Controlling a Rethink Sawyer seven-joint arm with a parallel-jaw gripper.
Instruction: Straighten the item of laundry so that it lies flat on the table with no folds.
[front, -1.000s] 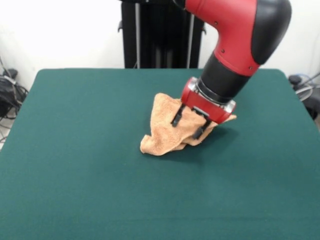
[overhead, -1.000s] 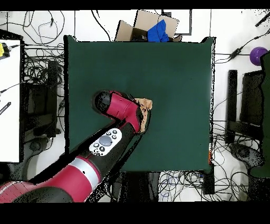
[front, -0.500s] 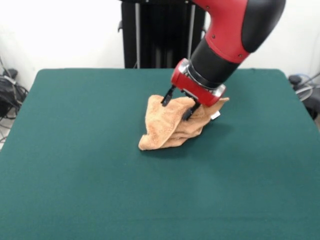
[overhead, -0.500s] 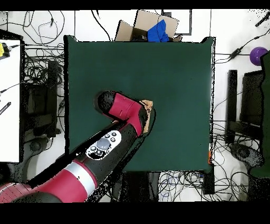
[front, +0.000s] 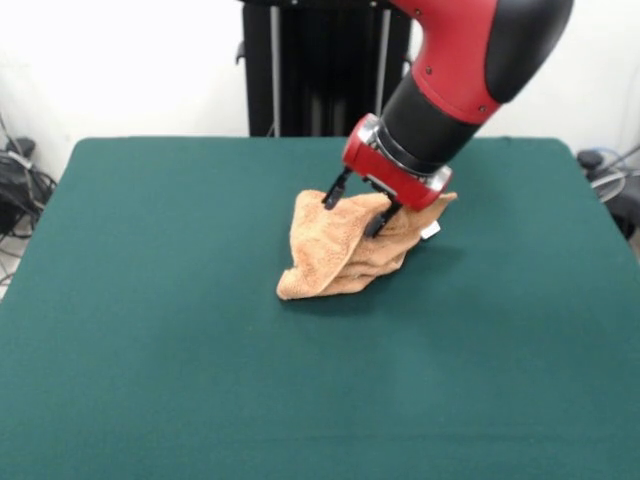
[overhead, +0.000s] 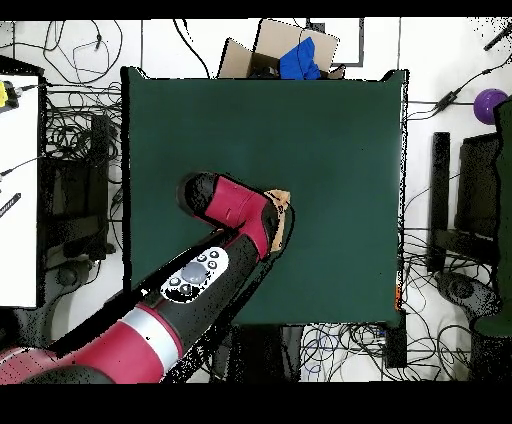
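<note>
The item of laundry (front: 342, 250), an orange-tan towel, lies bunched in thick folds near the middle of the green table (front: 150, 300). A small white tag (front: 430, 231) shows at its right side. My gripper (front: 354, 208) stands tilted over the towel's upper edge. Its two black fingers (front: 330, 194) are spread apart, one at each side of the top fold, and it is open. In the overhead view the red arm (overhead: 235, 215) covers the gripper, so only a corner of the towel (overhead: 282, 200) shows on the table (overhead: 330, 130).
A cardboard box with blue cloth (overhead: 285, 50) sits just beyond the table's far edge in the overhead view. Cables lie all round the table. A white desk (overhead: 18, 190) stands at the left, and a purple ball (overhead: 490, 102) is at the right.
Over the last second my gripper rose and moved up-left in the front view, from low on the towel to its upper edge. The towel's heap shifted slightly. Since half a second ago almost nothing moved.
</note>
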